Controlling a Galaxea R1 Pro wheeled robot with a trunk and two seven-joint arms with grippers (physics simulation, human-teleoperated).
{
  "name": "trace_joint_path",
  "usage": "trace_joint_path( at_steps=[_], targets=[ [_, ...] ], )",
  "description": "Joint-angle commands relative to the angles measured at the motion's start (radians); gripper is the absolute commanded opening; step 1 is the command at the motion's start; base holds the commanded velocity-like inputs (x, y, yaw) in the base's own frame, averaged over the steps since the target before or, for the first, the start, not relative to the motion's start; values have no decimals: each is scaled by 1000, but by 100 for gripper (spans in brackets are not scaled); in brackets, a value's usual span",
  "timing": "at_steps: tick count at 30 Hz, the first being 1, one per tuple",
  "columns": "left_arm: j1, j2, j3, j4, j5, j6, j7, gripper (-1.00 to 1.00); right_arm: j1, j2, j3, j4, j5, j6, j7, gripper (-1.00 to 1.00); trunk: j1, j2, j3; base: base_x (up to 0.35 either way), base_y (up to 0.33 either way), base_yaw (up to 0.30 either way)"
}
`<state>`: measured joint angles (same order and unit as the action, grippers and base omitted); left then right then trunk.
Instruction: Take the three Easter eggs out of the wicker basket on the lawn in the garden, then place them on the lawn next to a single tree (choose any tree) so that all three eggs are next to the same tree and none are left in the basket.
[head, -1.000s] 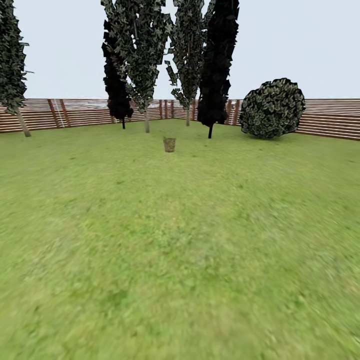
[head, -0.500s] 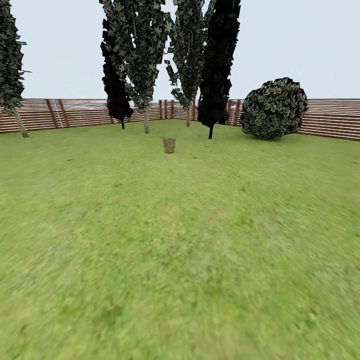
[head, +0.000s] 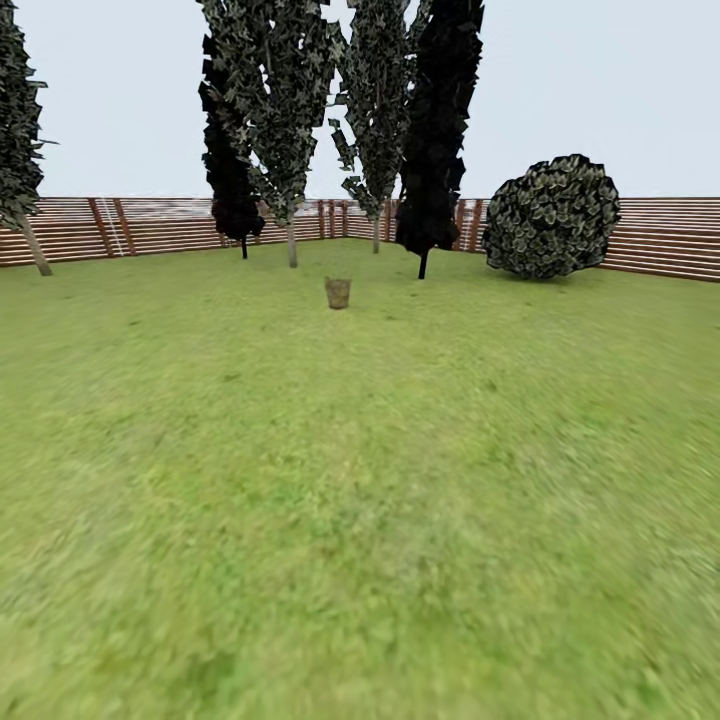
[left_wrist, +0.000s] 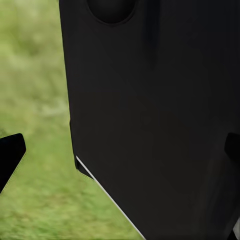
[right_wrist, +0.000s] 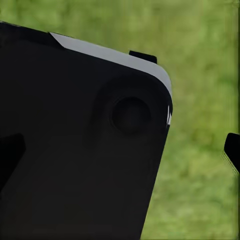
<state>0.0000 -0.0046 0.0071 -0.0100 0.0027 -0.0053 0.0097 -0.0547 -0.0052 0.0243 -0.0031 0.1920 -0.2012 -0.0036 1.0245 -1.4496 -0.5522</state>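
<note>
The small brown wicker basket (head: 338, 293) stands far ahead on the lawn (head: 360, 480), near the middle of the head view. It is too distant to show any Easter eggs inside. Behind it rise trees with pale trunks (head: 291, 242) and dark flecked foliage. In the left wrist view, my left gripper (left_wrist: 120, 150) hangs open over grass, one dark fingertip (left_wrist: 10, 155) at each edge, with a black part of the robot's body behind. My right gripper (right_wrist: 120, 150) is open too, its fingertip (right_wrist: 232, 150) above grass.
A brown slat fence (head: 150, 225) closes off the garden at the back. Two thin black-trunked trees (head: 422, 262) and a round leafy bush (head: 552, 215) stand along it. Another pale-trunked tree (head: 30, 240) grows at the far left. Wide grass lies between me and the basket.
The whole view has crept forward: basket, trees and bush sit slightly lower and spread outward, so the camera has moved closer. Nothing in the garden itself has shifted.
</note>
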Motion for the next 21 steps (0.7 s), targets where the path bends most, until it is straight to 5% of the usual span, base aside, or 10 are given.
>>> trace_joint_path(
  at_steps=[1,21],
  targets=[
    [0,0,1,-1,0,-1,1,100,-1,0,2,1,4,-3,0,100,1,0,-1,320,0,0],
    [0,-1,1,-1,0,0,1,100,-1,0,5,-1,12,-4,4,100,1,0,-1,320,0,11]
  ],
)
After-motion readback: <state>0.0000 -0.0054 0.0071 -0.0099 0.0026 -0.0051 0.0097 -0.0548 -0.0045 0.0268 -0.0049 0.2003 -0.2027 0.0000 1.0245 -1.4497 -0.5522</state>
